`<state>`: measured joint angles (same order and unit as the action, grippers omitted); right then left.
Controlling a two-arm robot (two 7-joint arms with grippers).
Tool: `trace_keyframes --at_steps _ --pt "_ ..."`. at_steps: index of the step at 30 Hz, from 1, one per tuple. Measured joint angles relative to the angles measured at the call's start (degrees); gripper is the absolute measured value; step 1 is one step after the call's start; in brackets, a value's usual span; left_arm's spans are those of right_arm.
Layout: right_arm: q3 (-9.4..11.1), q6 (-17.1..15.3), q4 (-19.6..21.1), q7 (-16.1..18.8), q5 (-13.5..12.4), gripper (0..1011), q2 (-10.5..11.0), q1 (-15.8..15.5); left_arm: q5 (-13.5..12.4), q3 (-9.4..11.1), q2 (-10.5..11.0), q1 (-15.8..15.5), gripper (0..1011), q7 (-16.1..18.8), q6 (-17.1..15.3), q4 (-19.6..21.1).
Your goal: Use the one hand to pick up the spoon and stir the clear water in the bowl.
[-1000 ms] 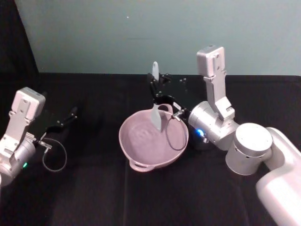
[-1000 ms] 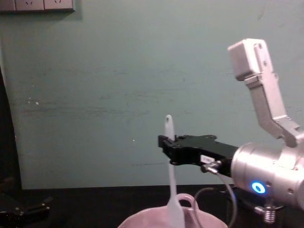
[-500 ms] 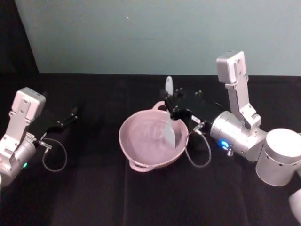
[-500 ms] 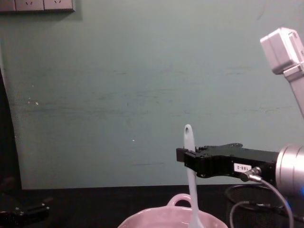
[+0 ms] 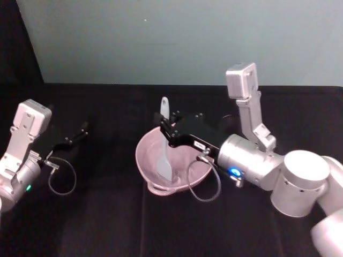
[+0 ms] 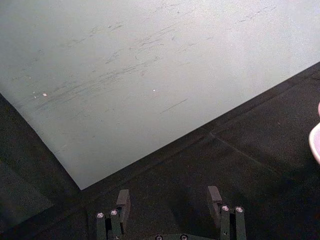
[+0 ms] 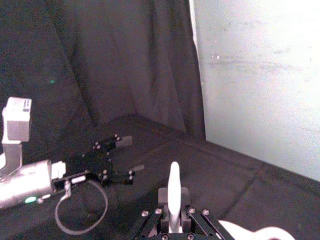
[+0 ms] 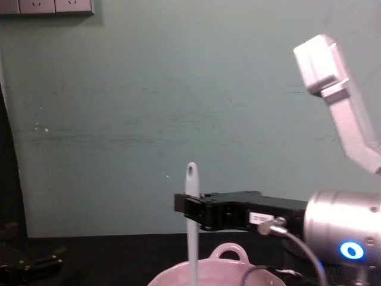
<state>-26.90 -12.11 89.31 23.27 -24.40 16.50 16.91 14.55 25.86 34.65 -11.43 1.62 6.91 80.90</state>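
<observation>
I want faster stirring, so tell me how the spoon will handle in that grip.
The spoon looks stiff: it stands straight and upright in the right gripper. It is slim, so probably light. Pinched high on its handle, the blade may twist or slip when dragged through the bowl. The left gripper sits parked.

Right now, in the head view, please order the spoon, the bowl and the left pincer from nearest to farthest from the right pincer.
1. spoon: clamped in the right pincer, blade down inside the bowl.
2. bowl: directly below it, mid-table.
3. left pincer: far off on the robot's left, open.
</observation>
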Motion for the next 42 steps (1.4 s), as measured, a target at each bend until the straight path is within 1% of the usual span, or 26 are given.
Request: trace_keyframes --at_steps 2,3,5,6,7,10,11,13,14,15,17,21,25,28,31,32,34,37,38,42 --pt "-0.43 1.17 -1.19 -0.24 0.23 131 -0.62 0.57 0.00 0.00 0.00 0.00 1011 0.00 0.00 0.00" --pt "-0.84 2.47 -2.81 -0.56 0.58 131 -1.34 1.26 0.00 0.00 0.00 0.00 1011 0.00 0.00 0.00" --pt "-1.16 4.17 -4.72 -1.00 1.07 131 -2.29 2.10 0.00 0.00 0.00 0.00 1011 0.00 0.00 0.00" --pt "-1.16 4.17 -4.72 -1.00 1.07 131 -2.29 2.10 0.00 0.00 0.00 0.00 1011 0.00 0.00 0.00" --pt "-1.22 5.36 -6.10 -1.34 1.44 132 -2.98 2.68 0.00 0.00 0.00 0.00 1011 0.00 0.00 0.00" --pt "-1.13 7.78 -8.39 -2.28 2.34 131 -4.19 3.52 0.00 0.00 0.00 0.00 1011 0.00 0.00 0.00" --pt "-0.97 9.29 -9.32 -3.42 3.48 131 -4.75 3.82 0.00 0.00 0.00 0.00 1011 0.00 0.00 0.00" --pt "-0.69 10.36 -10.17 -4.41 4.54 131 -5.22 4.13 0.00 0.00 0.00 0.00 1011 0.00 0.00 0.00" --pt "-0.43 11.26 -10.89 -5.34 5.55 131 -5.51 4.37 0.00 0.00 0.00 0.00 1011 0.00 0.00 0.00" --pt "-0.43 11.26 -10.89 -5.34 5.55 131 -5.51 4.37 0.00 0.00 0.00 0.00 1011 0.00 0.00 0.00" --pt "0.17 12.51 -11.79 -6.61 7.26 131 -5.71 4.71 0.00 0.00 0.00 0.00 1011 0.00 0.00 0.00" --pt "1.17 13.23 -12.24 -7.50 8.81 132 -5.22 4.83 0.00 0.00 0.00 0.00 1011 0.00 0.00 0.00" --pt "2.05 11.98 -11.77 -7.40 9.13 131 -4.30 4.81 0.00 0.00 0.00 0.00 1011 0.00 0.00 0.00" --pt "3.03 9.19 -9.96 -6.09 8.91 131 -2.90 4.28 0.00 0.00 0.00 0.00 1011 0.00 0.00 0.00" --pt "3.57 6.76 -7.93 -5.00 8.42 131 -1.77 3.55 0.00 0.00 0.00 0.00 1011 0.00 0.00 0.00" --pt "3.89 5.19 -6.45 -4.27 7.86 131 -1.01 2.94 0.00 0.00 0.00 0.00 1011 0.00 0.00 0.00" --pt "4.31 3.24 -4.17 -3.16 6.78 131 -0.03 1.88 0.00 0.00 0.00 0.00 1011 0.00 0.00 0.00" --pt "4.53 1.63 -2.05 -2.04 5.38 131 0.84 0.79 0.00 0.00 0.00 0.00 1011 0.00 0.00 0.00" --pt "4.54 0.82 -0.63 -1.34 4.48 131 1.33 0.06 0.00 0.00 0.00 0.00 1011 0.00 0.00 0.00" --pt "3.82 -0.13 2.02 -0.13 2.75 132 2.09 -1.36 0.00 0.00 0.00 0.00 1011 0.00 0.00 0.00"
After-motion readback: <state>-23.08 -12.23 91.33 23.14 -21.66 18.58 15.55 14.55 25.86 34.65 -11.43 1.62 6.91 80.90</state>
